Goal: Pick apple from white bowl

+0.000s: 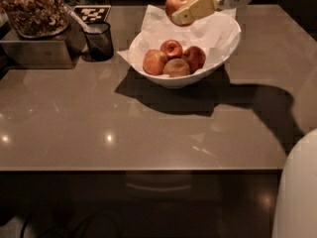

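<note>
My gripper point(184, 6) is at the top of the view, raised above the back rim of the white bowl point(218, 63). It is shut on the apple point(176, 1), a round red-orange one with a pale blush, held clear of the bowl between pale yellow fingers point(195, 9). The bowl stands at the back middle of the table, lined with crumpled white paper point(158, 24). Several other apples point(171, 48) lie in it, one a darker red point(195, 57).
A small dark cup point(99, 40) with a utensil stands left of the bowl. A metal tray with a glass container of brown bits point(32, 11) is at the far left. A marker tag point(92, 13) lies behind the cup. The robot's white body point(299, 192) fills the lower right.
</note>
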Robot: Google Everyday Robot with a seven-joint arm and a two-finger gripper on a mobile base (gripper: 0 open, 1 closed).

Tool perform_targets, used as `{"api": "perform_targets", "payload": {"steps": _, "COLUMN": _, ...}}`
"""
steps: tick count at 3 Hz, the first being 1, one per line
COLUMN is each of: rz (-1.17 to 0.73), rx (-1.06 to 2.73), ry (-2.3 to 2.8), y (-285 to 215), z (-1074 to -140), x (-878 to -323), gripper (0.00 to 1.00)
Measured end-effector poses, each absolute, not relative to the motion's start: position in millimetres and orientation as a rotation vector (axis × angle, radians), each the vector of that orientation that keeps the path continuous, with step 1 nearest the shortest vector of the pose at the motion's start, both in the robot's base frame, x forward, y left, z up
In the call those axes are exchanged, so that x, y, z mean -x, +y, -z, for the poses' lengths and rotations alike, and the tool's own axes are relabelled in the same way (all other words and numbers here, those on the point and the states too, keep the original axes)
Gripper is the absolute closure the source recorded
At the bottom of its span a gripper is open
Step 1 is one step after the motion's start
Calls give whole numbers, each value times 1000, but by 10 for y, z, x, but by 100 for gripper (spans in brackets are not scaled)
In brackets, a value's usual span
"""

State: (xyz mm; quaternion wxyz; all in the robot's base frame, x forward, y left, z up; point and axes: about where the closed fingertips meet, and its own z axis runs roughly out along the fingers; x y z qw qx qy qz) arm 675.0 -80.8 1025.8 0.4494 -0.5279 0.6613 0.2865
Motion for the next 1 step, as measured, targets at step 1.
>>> {"api": "perform_targets", "payload": {"steps": 1, "rz": -701, "rx": 1317, "ry": 1622, "y": -817, "z": -10512, "x": -6617, "gripper": 100}}
